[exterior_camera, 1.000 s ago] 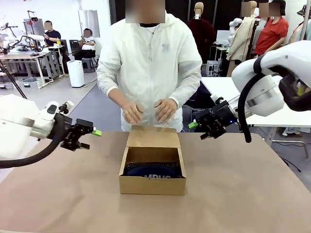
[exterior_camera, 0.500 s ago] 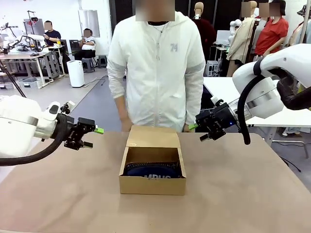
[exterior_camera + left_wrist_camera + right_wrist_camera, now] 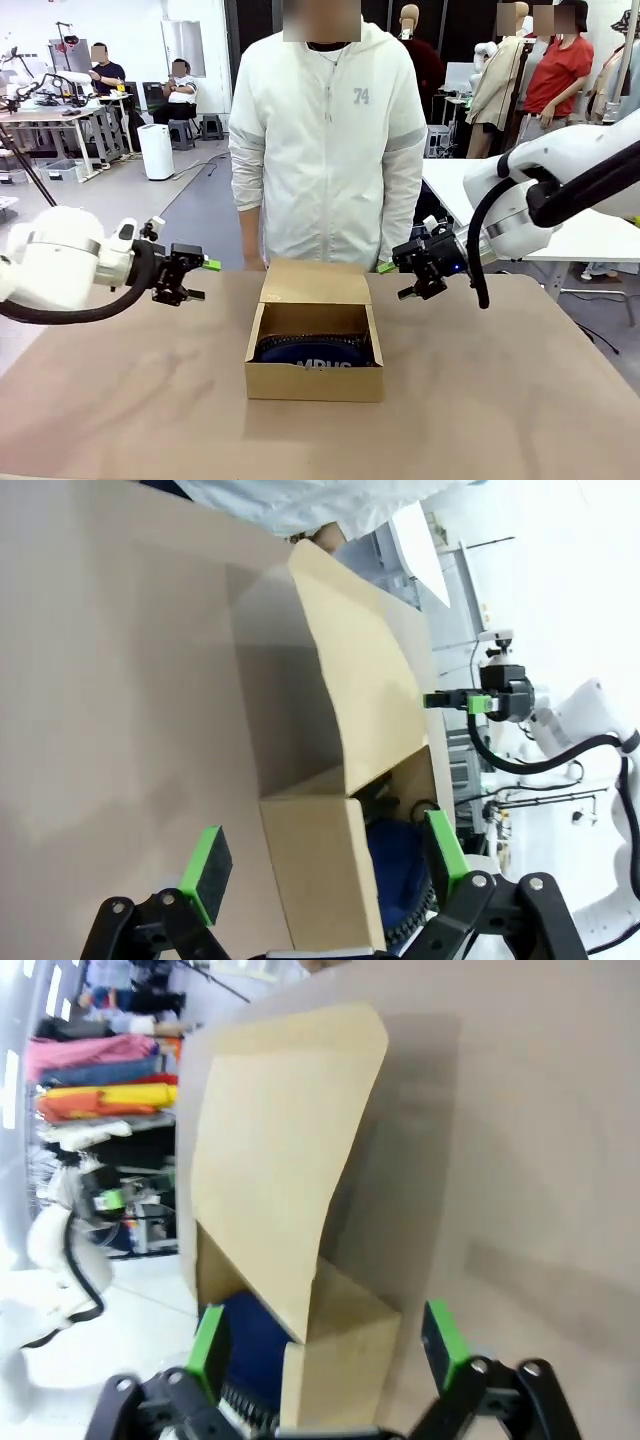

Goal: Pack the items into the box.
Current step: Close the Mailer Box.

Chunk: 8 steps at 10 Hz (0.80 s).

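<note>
The brown cardboard box [image 3: 314, 380] sits mid-table with its flap lid [image 3: 315, 283] raised at the far side. Inside lies a navy pouch [image 3: 315, 353] with white lettering, one of the items. My left gripper [image 3: 203, 280] hovers open just left of the lid, above the table. To the right of the lid my right gripper [image 3: 395, 281] is open too, holding nothing. In the left wrist view the left gripper [image 3: 325, 860] points at the box [image 3: 320, 880] and the pouch [image 3: 395, 875]. In the right wrist view the right gripper [image 3: 325, 1340] faces the lid [image 3: 280, 1160] and the pouch [image 3: 250, 1345].
A person in a white jacket [image 3: 325, 140] stands close behind the box at the far edge, arms hanging down. Bare brown tabletop [image 3: 500, 400] spreads around the box on all sides. Farther off are other tables and people.
The person has drawn both hands back from the lid and straightened up. Both grippers have moved inward toward the box, still open.
</note>
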Each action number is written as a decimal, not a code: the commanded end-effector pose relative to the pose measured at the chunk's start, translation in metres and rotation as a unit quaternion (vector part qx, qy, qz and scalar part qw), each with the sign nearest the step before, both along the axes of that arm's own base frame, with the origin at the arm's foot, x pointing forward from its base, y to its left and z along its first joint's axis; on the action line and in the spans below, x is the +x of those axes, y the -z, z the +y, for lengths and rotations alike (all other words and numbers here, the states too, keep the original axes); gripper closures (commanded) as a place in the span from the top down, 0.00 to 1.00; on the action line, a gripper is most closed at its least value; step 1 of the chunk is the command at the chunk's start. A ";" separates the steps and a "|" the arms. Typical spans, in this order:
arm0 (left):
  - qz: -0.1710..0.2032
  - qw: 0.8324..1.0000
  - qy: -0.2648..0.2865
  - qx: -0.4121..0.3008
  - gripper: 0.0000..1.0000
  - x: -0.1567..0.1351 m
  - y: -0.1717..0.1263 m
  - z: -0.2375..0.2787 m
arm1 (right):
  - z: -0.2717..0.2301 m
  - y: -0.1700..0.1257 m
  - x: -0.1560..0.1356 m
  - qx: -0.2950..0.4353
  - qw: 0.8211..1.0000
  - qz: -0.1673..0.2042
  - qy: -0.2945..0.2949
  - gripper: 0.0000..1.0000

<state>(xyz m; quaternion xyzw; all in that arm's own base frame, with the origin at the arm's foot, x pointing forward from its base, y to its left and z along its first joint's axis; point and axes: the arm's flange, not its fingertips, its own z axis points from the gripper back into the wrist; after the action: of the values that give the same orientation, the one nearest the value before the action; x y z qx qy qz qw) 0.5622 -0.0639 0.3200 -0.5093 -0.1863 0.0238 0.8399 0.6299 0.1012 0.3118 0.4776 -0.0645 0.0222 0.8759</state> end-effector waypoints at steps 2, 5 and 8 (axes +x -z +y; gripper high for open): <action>-0.007 0.998 0.019 -0.066 1.00 0.038 0.039 -0.010 | 0.019 0.020 0.042 0.075 0.997 0.035 0.004 1.00; -0.029 0.993 0.023 -0.116 1.00 0.051 0.060 -0.040 | 0.039 0.040 0.058 0.163 0.984 0.073 -0.023 1.00; -0.069 0.977 0.075 -0.187 1.00 0.051 0.061 -0.070 | 0.049 0.046 0.057 0.191 0.977 0.085 -0.036 1.00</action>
<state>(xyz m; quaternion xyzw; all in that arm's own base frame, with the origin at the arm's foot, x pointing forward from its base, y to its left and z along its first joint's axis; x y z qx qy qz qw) 0.6127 -0.1331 0.2631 -0.6502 -0.1941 -0.0194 0.7343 0.6788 0.1489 0.2588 0.6262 0.0194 0.0108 0.7794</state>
